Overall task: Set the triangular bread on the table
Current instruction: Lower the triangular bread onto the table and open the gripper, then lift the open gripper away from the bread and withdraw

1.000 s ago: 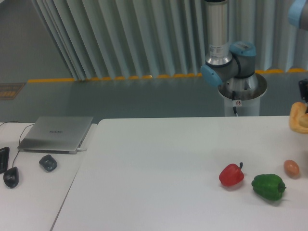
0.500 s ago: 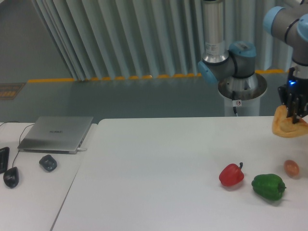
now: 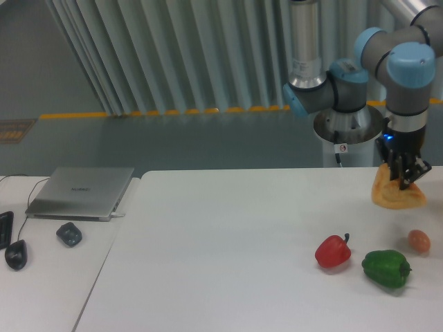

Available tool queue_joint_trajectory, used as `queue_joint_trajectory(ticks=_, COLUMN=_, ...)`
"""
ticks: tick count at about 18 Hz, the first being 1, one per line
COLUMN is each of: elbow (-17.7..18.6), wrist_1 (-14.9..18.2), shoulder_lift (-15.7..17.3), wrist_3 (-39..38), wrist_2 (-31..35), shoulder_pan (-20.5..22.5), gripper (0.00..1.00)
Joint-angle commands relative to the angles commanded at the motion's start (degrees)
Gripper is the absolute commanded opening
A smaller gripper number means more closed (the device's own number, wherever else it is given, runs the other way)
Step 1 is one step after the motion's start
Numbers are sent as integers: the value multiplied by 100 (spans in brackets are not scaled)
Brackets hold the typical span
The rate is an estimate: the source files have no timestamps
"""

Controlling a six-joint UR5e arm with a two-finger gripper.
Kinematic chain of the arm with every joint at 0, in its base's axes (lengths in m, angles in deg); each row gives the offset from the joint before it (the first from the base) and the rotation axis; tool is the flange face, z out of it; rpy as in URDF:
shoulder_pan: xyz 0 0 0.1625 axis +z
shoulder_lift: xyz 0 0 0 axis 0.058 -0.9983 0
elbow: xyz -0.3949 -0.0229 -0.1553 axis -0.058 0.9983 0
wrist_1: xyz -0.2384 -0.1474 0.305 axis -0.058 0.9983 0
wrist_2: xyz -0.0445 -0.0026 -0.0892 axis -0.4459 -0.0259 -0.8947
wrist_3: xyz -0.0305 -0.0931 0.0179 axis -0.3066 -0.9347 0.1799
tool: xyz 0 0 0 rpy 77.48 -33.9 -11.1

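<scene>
1. The tool (image 3: 403, 181) hangs over the right rear of the white worktop (image 3: 228, 242), its fingers pinching the top edge of the triangular bread (image 3: 397, 196).
2. The bread dangles below, well above the surface.
3. It looks light, flaky and easily crushed; a gentle hold near its thicker crust seems safest.

even, cool, bluish light, fairly bright, with no hard beam. the white worktop (image 3: 228, 249) reads flat and slightly washed, no glare on it. soft, faint shadows sit right under the red pepper (image 3: 333, 252) and green pepper (image 3: 385, 268). the whole frame is a little soft and grainy; the claw (image 3: 404, 181) is dark, its detail hard to read.
</scene>
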Motion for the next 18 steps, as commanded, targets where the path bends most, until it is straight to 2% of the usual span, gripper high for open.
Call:
queue_joint_trajectory(ticks=1, elbow=0, wrist_1=-52, shoulder_lift=0, wrist_3=9, wrist_2=0, shoulder_pan=-27, gripper=100)
queue_joint_trajectory(ticks=6, elbow=-88, wrist_1=-106, shoulder_lift=26, wrist_3=62, wrist_2=-61, shoulder_pan=-9, gripper=100)
queue_joint_trajectory(ticks=9, elbow=-342, wrist_1=-194, shoulder_lift=-88, wrist_3=17, wrist_2=-53, shoulder_pan=8, gripper=100)
queue_joint_trajectory(ticks=12, elbow=-395, wrist_1=-185, shoulder_lift=-88, wrist_3=88, wrist_2=-18, shoulder_pan=96, gripper=100)
queue_joint_trajectory(ticks=13, elbow=-465, wrist_1=-167, shoulder_lift=-97, wrist_3=236, wrist_2=-18, shoulder_pan=166, gripper=100)
queue_joint_trajectory(ticks=15, elbow=-571, wrist_1=-185, shoulder_lift=-193, wrist_3=1068, wrist_2=-70, shoulder_pan=298, gripper=100)
queue_joint_trajectory(ticks=18, elbow=-983, wrist_1=-167, shoulder_lift=-587, wrist_3=1888, wrist_2=-193, shoulder_pan=569, gripper=100)
